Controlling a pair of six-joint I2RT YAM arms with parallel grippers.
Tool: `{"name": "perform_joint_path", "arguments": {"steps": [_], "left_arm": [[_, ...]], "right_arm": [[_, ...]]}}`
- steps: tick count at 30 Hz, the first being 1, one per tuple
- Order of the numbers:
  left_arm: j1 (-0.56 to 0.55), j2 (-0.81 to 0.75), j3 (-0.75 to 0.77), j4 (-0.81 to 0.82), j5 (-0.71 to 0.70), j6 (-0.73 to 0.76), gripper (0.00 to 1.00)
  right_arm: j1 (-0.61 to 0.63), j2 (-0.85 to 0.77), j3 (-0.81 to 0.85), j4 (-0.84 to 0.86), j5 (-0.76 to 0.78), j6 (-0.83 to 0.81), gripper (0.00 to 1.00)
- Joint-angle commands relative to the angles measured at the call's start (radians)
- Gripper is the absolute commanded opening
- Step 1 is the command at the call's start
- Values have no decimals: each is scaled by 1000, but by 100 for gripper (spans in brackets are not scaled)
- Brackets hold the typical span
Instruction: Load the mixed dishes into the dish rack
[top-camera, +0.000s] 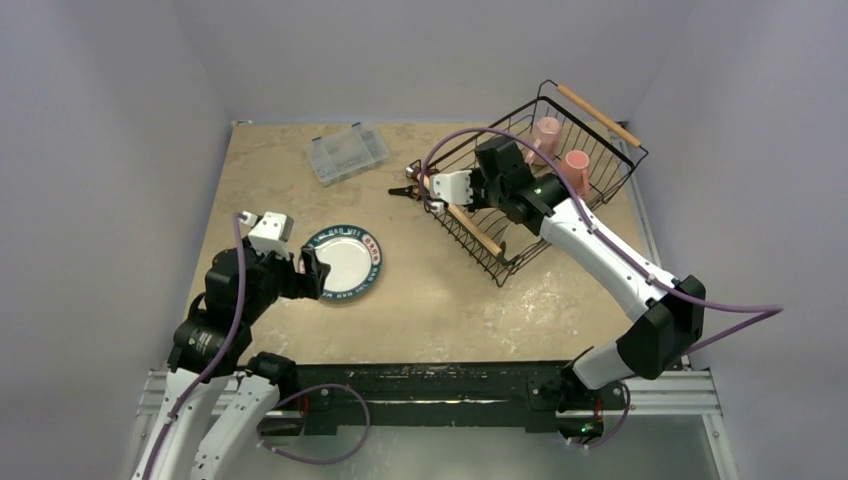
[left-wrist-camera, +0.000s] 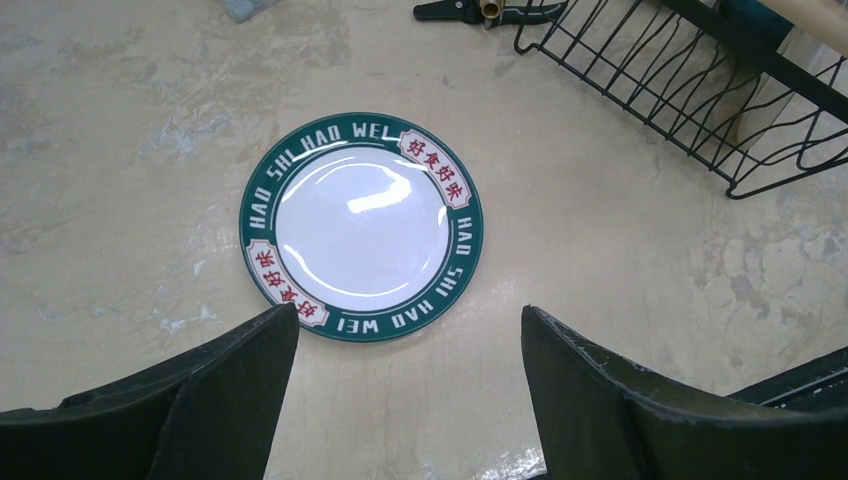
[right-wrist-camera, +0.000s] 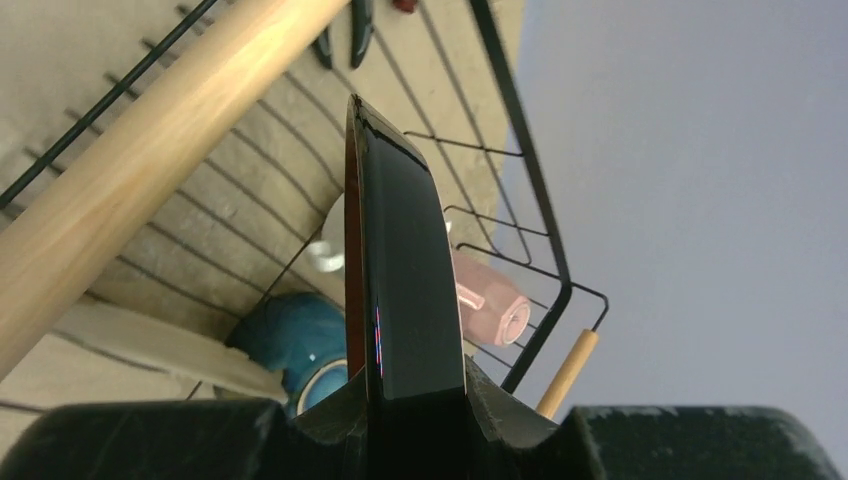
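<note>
- Over the rack (top-camera: 610, 185), my right end effector (right-wrist-camera: 405, 400) pinched a dark plate (right-wrist-camera: 400, 260) on edge.
- Left end effector (left-wrist-camera: 408, 345) hung spread above the green-rimmed plate (left-wrist-camera: 360, 225) lying on the tabletop (left-wrist-camera: 620, 260).

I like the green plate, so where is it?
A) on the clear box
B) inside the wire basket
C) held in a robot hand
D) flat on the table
D: the green plate lies flat on the table, outside the dish rack.
</note>
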Motion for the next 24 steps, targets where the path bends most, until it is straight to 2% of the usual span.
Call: {"name": "perform_joint_path", "arguments": {"steps": [1, 7, 11, 14, 18, 21, 24], "left_arm": [[0, 10, 1, 48, 3, 21, 80], [0, 7, 1, 48, 16, 16, 80], [0, 3, 2, 53, 32, 2, 80], [1, -10, -9, 109, 155, -10, 81], [0, 8, -20, 305, 430, -71, 79], [-2, 37, -70, 586, 535, -114, 79], [-27, 105, -85, 869, 566, -85, 78]], "right_arm": [[-6, -60, 3, -16, 81, -129, 0], [-17, -119, -45, -85, 88, -158, 0], [-39, -141, -96, 34, 192, -124, 0], [-56, -152, -64, 113, 178, -32, 0], [-65, -198, -57, 120, 43, 16, 0], [-66, -256, -62, 109, -57, 2, 0], [-66, -316, -63, 98, -155, -25, 0]]}}
